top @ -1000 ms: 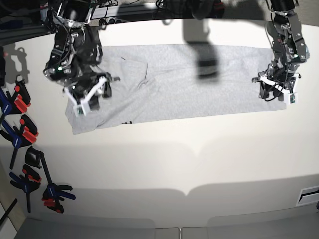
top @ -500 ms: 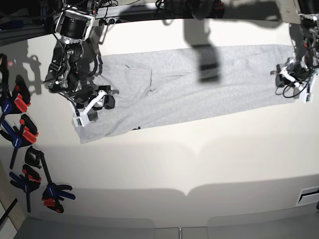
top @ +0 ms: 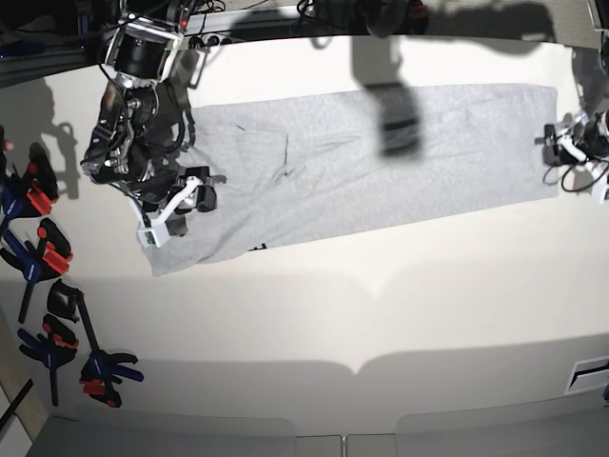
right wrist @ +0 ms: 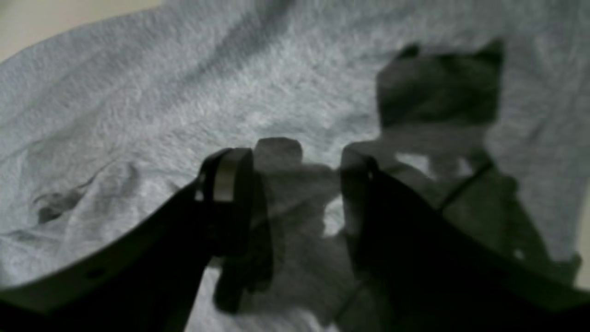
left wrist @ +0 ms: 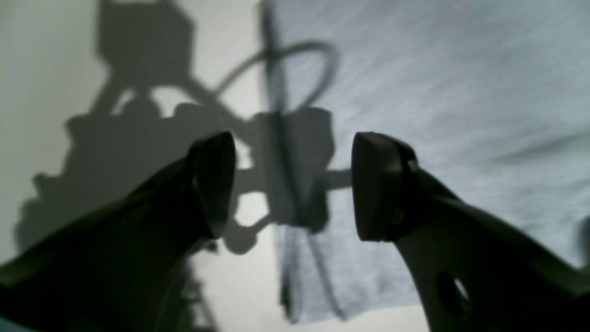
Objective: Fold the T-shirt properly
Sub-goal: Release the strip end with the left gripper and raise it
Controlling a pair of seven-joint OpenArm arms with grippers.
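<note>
We kept both grippers spread: left gripper (left wrist: 292,184) over the T-shirt (top: 381,162) edge at 3 o'clock, right gripper (right wrist: 295,198) above cloth (nothing pinched); grasp corners evenly.

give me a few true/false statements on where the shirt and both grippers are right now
1. The T-shirt lies spread in a long band on the table. True.
2. The left gripper is shut on the cloth. False: its jaws stand apart, with the shirt's edge below them.
3. The right gripper is over bare table. False: grey cloth fills its view, and its jaws are apart.
4. Clamps lie along the table's edge in the base view. True.
5. The shirt is folded into a small square. False: it is a long strip.
</note>
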